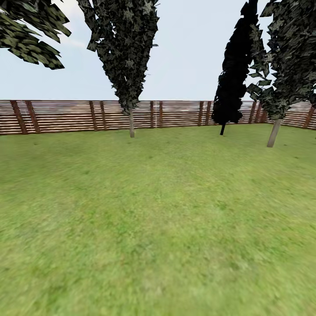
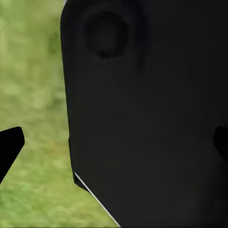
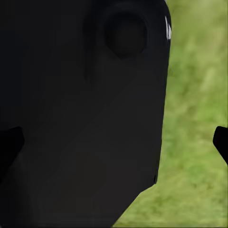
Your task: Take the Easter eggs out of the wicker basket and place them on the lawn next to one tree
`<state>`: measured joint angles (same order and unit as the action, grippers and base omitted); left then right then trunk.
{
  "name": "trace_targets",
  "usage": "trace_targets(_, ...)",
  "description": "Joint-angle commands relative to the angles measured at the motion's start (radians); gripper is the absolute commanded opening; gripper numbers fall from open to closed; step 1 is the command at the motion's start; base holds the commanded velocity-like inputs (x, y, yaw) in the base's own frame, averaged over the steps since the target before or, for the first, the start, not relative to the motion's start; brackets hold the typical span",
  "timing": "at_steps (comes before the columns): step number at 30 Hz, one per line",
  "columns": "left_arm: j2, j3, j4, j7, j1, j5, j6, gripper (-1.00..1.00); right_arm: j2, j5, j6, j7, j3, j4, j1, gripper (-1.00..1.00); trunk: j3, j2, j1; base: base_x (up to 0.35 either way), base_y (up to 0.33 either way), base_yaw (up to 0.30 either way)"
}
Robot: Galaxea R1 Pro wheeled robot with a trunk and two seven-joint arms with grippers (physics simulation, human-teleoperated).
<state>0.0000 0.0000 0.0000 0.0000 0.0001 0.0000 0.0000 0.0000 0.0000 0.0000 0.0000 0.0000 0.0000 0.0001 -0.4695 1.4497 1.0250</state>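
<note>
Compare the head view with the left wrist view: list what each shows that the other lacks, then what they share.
Head view alone: the slatted fence, sky, a pale-trunked tree, a cone-shaped tree and an all-black tree.
Left wrist view alone: a large dark robot part close to the camera and a left gripper fingertip.
Both: the green lawn.

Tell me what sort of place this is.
A fenced garden or yard, rendered in simulation: a broad lawn, a brown slatted fence along the back, and trees, including a thin-trunked tree near the fence.

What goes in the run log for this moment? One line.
phase: in transit | head view: lawn, fence, trees | left gripper: open | right gripper: open | holding: nothing
</note>
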Motion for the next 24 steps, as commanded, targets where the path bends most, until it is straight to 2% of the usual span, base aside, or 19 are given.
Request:
trace_targets(1, 0.006, 0.002, -0.006, 0.002, 0.006, 0.002, -0.003, 1.00, -0.006, 0.005, -0.005, -0.002, 0.001, -0.003, -0.006, 1.00, 0.000, 0.000, 0.000, 0.000, 0.000, 0.000)
trace_targets(6, 0.031, 0.002, -0.012, 0.002, 0.011, 0.002, -0.003, 1.00, -0.034, 0.005, -0.005, -0.002, 0.001, -0.002, -0.034, 1.00, 0.000, 0.000, 0.000, 0.000, 0.000, 0.000)
trace_targets(8, 0.028, 0.003, -0.014, 0.002, 0.012, 0.002, -0.002, 1.00, -0.044, 0.005, -0.005, -0.002, 0.001, -0.002, -0.046, 1.00, 0.000, 0.000, 0.000, 0.000, 0.000, 0.000)
trace_targets(13, 0.023, 0.003, -0.015, 0.002, 0.012, 0.002, -0.002, 1.00, -0.038, 0.005, -0.006, -0.001, 0.001, -0.002, -0.072, 1.00, 0.000, 0.000, 0.000, 0.000, 0.000, -0.012)
trace_targets(18, 0.023, 0.004, -0.015, 0.002, 0.012, 0.002, -0.002, 1.00, -0.028, 0.001, -0.006, -0.001, 0.000, 0.004, -0.072, 1.00, 0.003, 0.000, 0.000, 0.000, 0.000, -0.147)
trace_targets(24, 0.023, 0.005, -0.015, 0.002, 0.012, 0.002, -0.002, 1.00, -0.027, 0.001, -0.005, -0.001, 0.000, 0.005, -0.072, 1.00, 0.004, 0.000, 0.000, 0.000, 0.000, -0.041)
